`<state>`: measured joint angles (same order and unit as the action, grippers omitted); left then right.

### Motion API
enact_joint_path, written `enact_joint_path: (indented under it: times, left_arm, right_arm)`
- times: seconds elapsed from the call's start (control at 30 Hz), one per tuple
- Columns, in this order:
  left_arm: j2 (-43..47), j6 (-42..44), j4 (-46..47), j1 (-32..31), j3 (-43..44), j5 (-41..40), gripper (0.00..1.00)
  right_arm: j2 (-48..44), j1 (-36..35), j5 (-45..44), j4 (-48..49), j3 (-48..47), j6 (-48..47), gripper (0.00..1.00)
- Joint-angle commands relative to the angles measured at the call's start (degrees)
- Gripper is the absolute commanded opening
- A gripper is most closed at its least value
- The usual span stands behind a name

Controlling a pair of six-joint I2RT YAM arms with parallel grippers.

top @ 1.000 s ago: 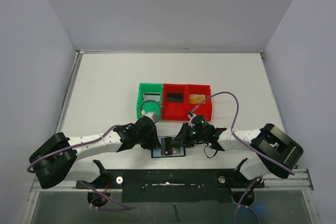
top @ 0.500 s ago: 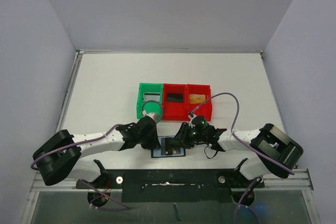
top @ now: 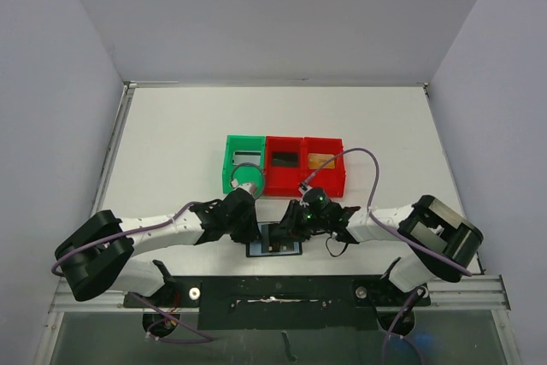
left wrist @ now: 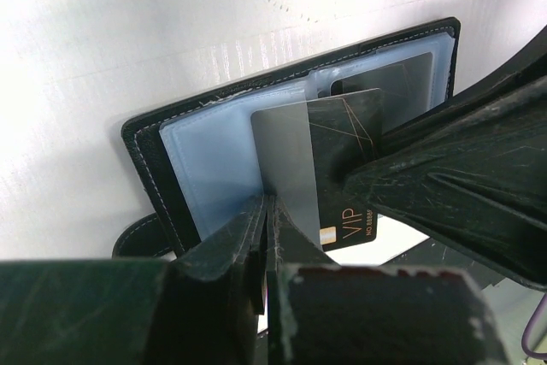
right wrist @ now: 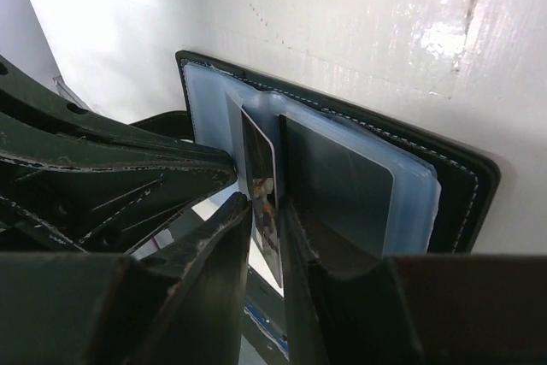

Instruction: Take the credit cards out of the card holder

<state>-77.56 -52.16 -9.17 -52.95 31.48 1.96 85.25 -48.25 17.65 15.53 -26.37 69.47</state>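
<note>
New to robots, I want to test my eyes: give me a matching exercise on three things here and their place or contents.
1. black folding card holder
2. middle red plastic bin
3. right red plastic bin

a. holds a tan-gold card
b. lies open on the white table between the left gripper and right gripper
c. holds a black card

Pairs: 1-b, 2-c, 3-a

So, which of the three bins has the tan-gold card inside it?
The red bin at the right end of the row: a tan-gold card lies in it. The middle red bin holds a black card, and the left bin is green.
</note>
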Motion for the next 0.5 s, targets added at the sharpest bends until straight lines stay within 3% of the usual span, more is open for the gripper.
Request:
enact_joint_path:
  times: [0.0,0.17,0.47]
  left_arm:
    - [-2.1,0.5,-3.3,-0.2,-2.2,-2.0,0.00]
    - [-1.5,0.7,-3.4,-0.2,-2.5,-2.0,0.00]
    - [0.4,0.1,-1.8,-0.3,-2.9,-1.3,0.00]
  right_arm:
    - [0.5,-0.5,-0.6,2.6,-0.8,-0.8,0.18]
    - [-2.6,0.3,-0.6,7.6,2.4,0.2,0.11]
    - [0.2,0.4,2.8,14.3,3.4,1.4,0.17]
